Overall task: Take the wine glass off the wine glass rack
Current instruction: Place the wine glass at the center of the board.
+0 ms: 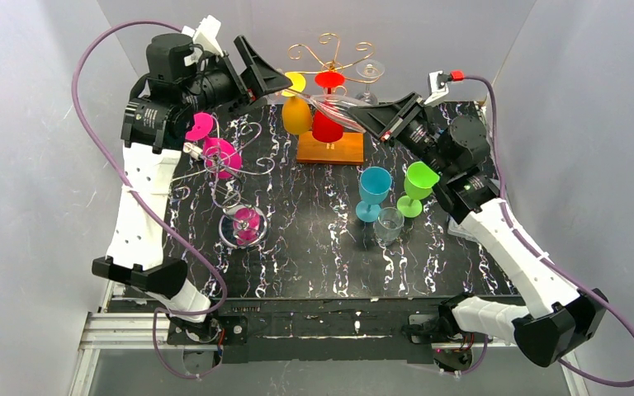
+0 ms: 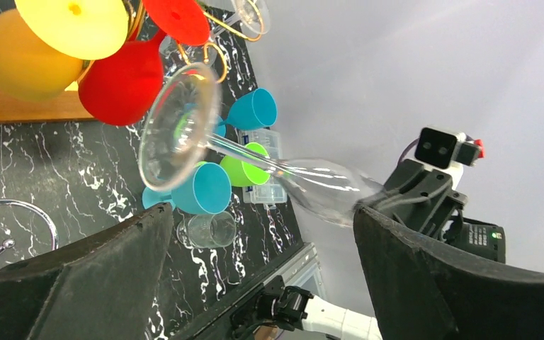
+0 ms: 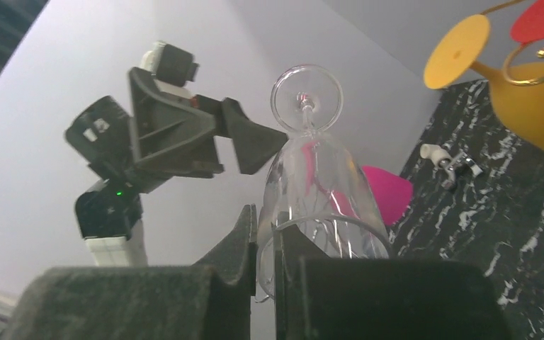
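Clear glass, thin-walled: probably light, rigid, slippery, and quick to chip under a hard squeeze or a knock. Seen as the wine glass [image 1: 340,106], lying sideways in the air above the tabletop [image 1: 314,247], just in front of the gold wire rack [image 1: 330,48], foot close to the hanging red glass [image 1: 328,125] and yellow glass [image 1: 296,114]. Pinched by the right tool [image 3: 265,237], closed narrow on one wall of the bowl at the rim, seemingly one finger inside and one outside. Looks a thin purchase for so slick and long-stemmed a load; likely to swivel if jolted. Opposite, the left tool [image 2: 262,216] spread wide, holding nothing, near the foot. Better taken gently at the stem, or cradled round the bowl, than on the fragile rim. Cannot tell whether quite free of the hooks.
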`<action>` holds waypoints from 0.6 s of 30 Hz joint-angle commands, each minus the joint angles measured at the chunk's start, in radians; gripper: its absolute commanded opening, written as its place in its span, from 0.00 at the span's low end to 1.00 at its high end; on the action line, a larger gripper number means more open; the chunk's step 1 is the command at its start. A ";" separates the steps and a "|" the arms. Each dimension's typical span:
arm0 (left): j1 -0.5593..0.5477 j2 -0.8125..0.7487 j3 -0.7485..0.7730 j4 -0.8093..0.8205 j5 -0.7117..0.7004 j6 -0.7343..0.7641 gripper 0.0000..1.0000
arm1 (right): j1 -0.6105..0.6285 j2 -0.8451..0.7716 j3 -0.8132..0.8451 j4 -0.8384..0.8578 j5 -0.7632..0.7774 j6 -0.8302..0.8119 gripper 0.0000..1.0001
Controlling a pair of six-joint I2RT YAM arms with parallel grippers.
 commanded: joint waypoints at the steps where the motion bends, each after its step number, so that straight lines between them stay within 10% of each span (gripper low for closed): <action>1: -0.004 -0.051 0.052 -0.004 0.004 0.047 0.98 | -0.004 -0.024 0.107 -0.149 0.067 -0.107 0.01; 18: -0.018 -0.100 0.090 -0.104 -0.078 0.170 0.98 | -0.004 0.145 0.573 -1.006 0.023 -0.444 0.01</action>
